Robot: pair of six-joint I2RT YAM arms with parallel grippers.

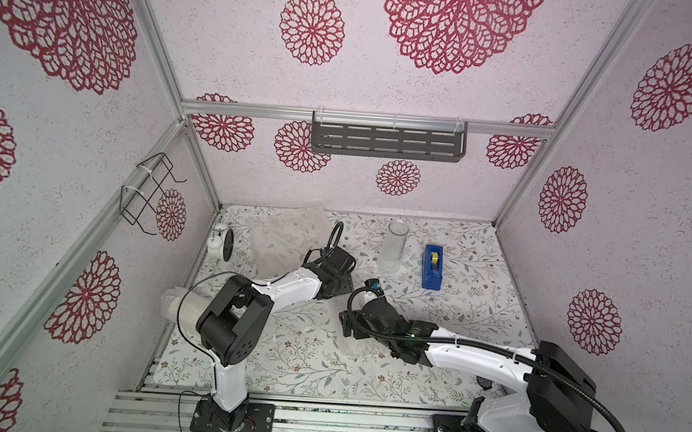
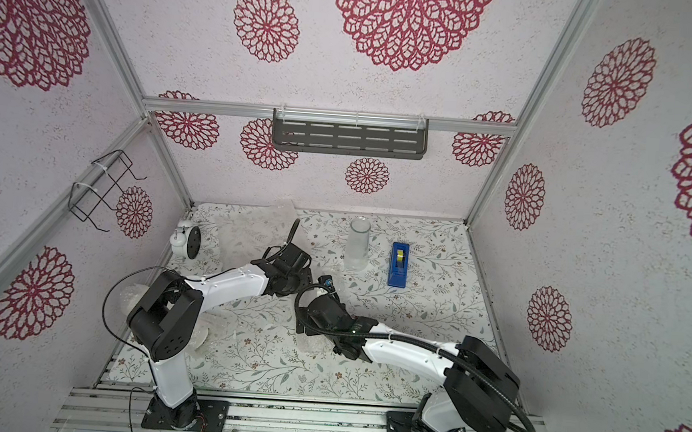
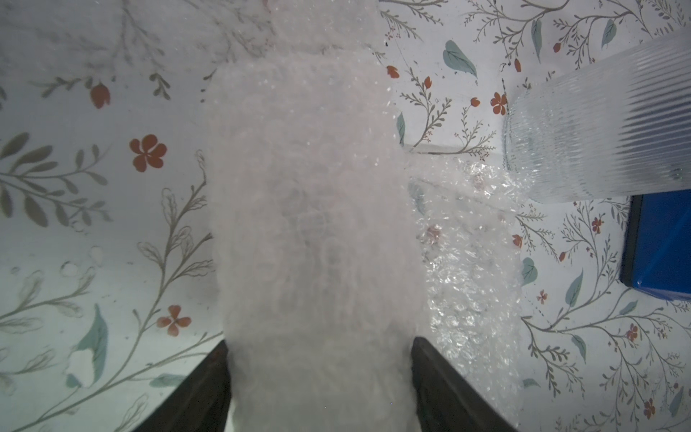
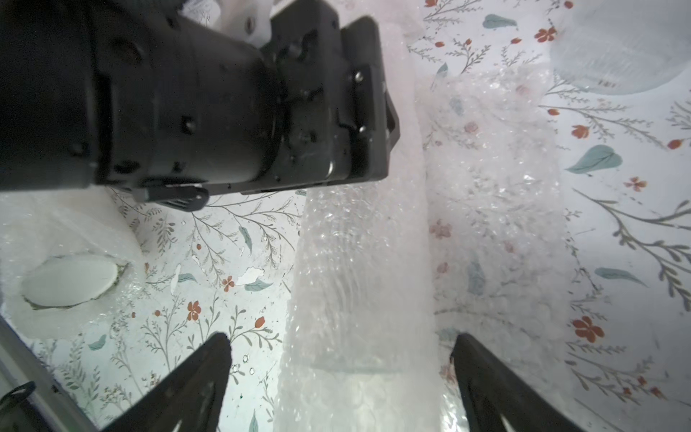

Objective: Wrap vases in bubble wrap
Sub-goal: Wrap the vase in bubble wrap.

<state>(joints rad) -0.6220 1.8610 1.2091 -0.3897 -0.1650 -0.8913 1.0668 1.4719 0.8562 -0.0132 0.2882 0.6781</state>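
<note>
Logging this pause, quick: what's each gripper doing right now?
Left gripper: shut on the bubble-wrapped vase.
Right gripper: open, jaws standing on either side of that vase without touching it.

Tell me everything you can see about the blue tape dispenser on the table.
The tape dispenser is a long, boxy, blue body, plastic by its look, with a yellow roll set in a slot in its far half. It lies flat on the floral table, long axis running front to back, toward the back right. An upright glass vase stands just to its left, apart from it. Only the table touches it. The left wrist view catches just one blue corner.
</note>
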